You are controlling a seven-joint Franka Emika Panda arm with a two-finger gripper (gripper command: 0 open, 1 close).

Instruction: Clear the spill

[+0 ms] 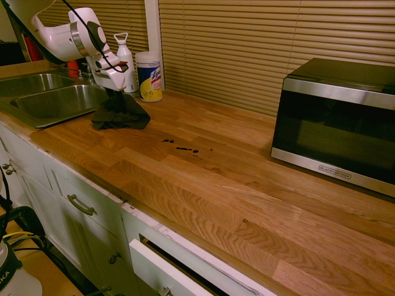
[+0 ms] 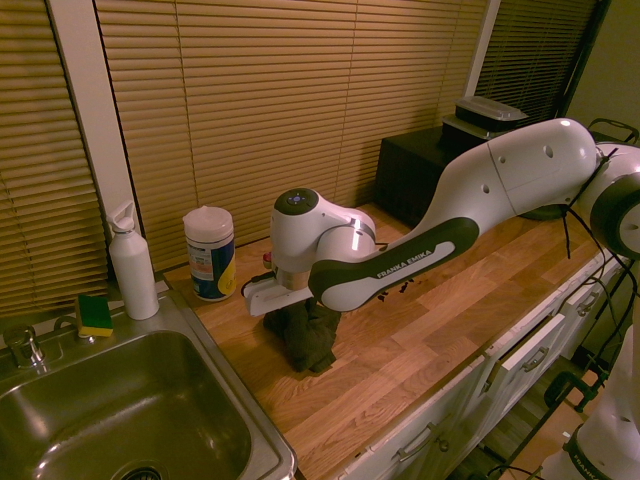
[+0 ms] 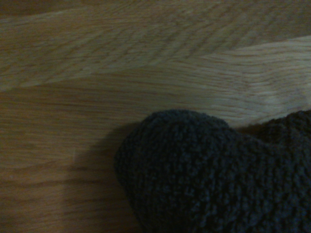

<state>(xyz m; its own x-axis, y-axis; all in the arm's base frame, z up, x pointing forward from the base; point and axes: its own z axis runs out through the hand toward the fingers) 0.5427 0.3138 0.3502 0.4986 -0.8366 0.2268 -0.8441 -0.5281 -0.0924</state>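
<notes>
The spill [image 1: 185, 148] is a short trail of tiny dark drops on the wooden counter [image 1: 234, 185], right of the cloth; in the second exterior view only a few specks [image 2: 405, 287] show beside the arm. A dark green-black cloth [image 1: 121, 113] [image 2: 305, 335] lies bunched by the sink, pulled up into a peak. My gripper [image 1: 113, 92] [image 2: 297, 308] stands straight over it, shut on the peak, with the rest of the cloth resting on the counter. The wrist view shows the knitted cloth [image 3: 218, 179] close up against bare wood.
A steel sink [image 1: 55, 102] [image 2: 130, 420] lies just beyond the cloth. A wipes canister [image 1: 149, 75] [image 2: 210, 252] and a white bottle [image 1: 125, 58] [image 2: 132, 262] stand at the wall. A microwave [image 1: 336, 120] is past the spill. A drawer [image 1: 166, 265] below the counter is ajar.
</notes>
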